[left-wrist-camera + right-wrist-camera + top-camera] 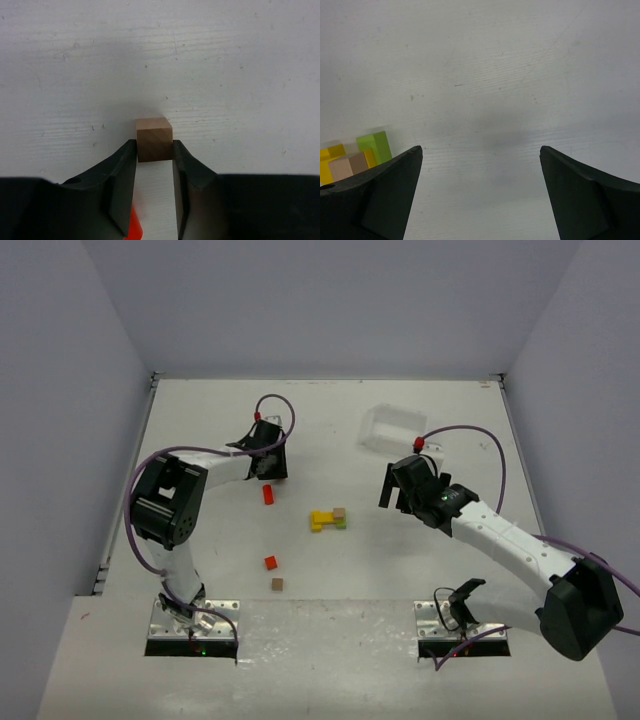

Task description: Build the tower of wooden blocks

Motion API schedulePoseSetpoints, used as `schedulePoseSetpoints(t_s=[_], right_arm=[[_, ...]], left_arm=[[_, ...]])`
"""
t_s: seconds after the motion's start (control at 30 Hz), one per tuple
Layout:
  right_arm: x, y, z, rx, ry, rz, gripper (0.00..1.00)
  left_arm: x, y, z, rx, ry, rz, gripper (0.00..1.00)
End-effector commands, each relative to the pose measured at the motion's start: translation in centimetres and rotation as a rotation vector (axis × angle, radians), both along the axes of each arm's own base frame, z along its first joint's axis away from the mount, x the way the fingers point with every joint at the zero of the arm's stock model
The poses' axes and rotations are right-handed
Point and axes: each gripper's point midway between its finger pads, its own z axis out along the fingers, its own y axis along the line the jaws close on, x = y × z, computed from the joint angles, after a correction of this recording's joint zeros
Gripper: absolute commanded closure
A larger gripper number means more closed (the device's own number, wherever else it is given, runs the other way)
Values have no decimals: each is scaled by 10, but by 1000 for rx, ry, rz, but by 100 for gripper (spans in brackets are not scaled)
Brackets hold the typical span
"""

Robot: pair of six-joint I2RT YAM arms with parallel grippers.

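Note:
The tower (pixel 328 520) is a low cluster of yellow, green and plain brown blocks at the table's middle. It also shows at the left edge of the right wrist view (pixel 375 146). My left gripper (pixel 266 466) is shut on a plain brown block (pixel 154 132), which sits at its fingertips (pixel 154 145); the top view hides that block. A red block (pixel 268 494) lies just in front of this gripper and is a blur in the left wrist view (pixel 134 225). My right gripper (pixel 392 488) is wide open and empty (pixel 481 150), to the right of the tower.
A second red block (pixel 270 562) and a loose brown block (pixel 277 584) lie near the front, left of centre. A clear plastic tray (pixel 392 430) stands at the back right, behind the right gripper. Grey walls enclose the table.

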Motion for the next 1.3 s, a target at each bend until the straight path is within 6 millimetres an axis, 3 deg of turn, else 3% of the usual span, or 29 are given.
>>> schedulePoseSetpoints(t_s=[0.0,0.13,0.33,0.47,0.67,1.0,1.27], right_arm=[[7,-2,4,-3,-28,-17,1],[6,-2,3,-3,-24,-15,1],[4,-2,-1,-1,-14,-15,1],[3,-2,-2,3,-10,-16,1],[3,1,-4,14,-5,-7,1],[0,1,-4,28,-8,-5,1],[-1,1,-4,32,-9,-3,1]], left_arm=[[13,-4,15,5,-52,11,78],[11,-8,19,6,-63,0,91],[7,-12,31,0,-87,6,99],[-4,-19,41,-7,-103,0,100],[-32,-44,67,-56,-147,-7,100],[-86,-78,79,-175,-118,12,99],[-107,-99,84,-222,-102,-16,99]])
